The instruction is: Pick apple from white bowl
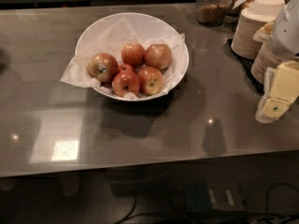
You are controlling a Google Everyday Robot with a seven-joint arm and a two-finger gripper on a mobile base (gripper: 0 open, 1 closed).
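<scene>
The white bowl, wide and shallow and lined with crinkled white paper, stands on the grey counter at the upper middle. The dull russet apple, with a pale greyish speck on its skin, lies at the bowl's left side. Brighter red apples lie beside it, two at the back and two at the front, with a tiny red apple between them. My gripper, pale yellow, hangs at the right edge of the view, well to the right of the bowl and apart from it.
Stacks of beige paper bowls stand at the back right on a dark mat, close behind my gripper. A glass jar stands behind the bowl to the right. The counter's front edge runs across the lower part of the view, with cables below it.
</scene>
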